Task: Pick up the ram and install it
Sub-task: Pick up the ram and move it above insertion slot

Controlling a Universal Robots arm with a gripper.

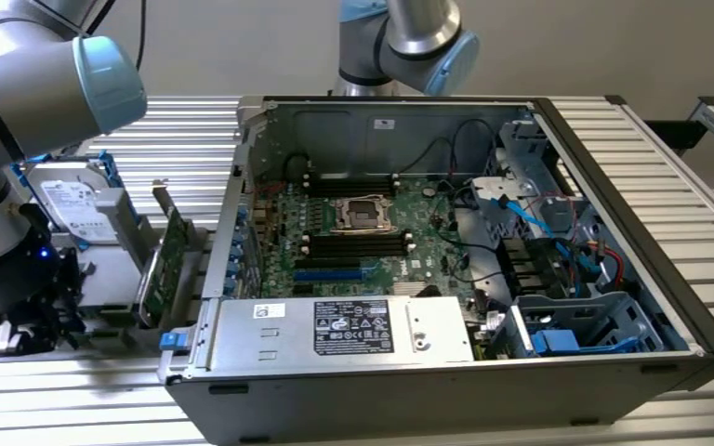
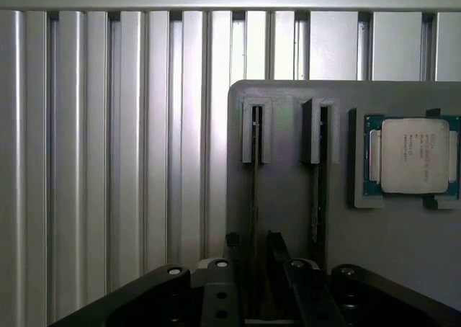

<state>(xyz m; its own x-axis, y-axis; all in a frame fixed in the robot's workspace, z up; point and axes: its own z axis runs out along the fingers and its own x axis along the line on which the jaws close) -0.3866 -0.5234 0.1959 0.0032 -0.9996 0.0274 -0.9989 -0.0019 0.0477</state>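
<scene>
Grey holder seats ram, seemingly thin, dark, edge-on.

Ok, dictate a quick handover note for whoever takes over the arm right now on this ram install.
Gripper: open, low over the grey holder, its fingers on either side of a ram stick that stands on edge in its slot; not gripped.
Second stick stands in the next slot, with the processor beside it.
Done: gripper lined up at the stick.
Left: ram not yet picked up or installed; the motherboard's black slots look empty.
</scene>
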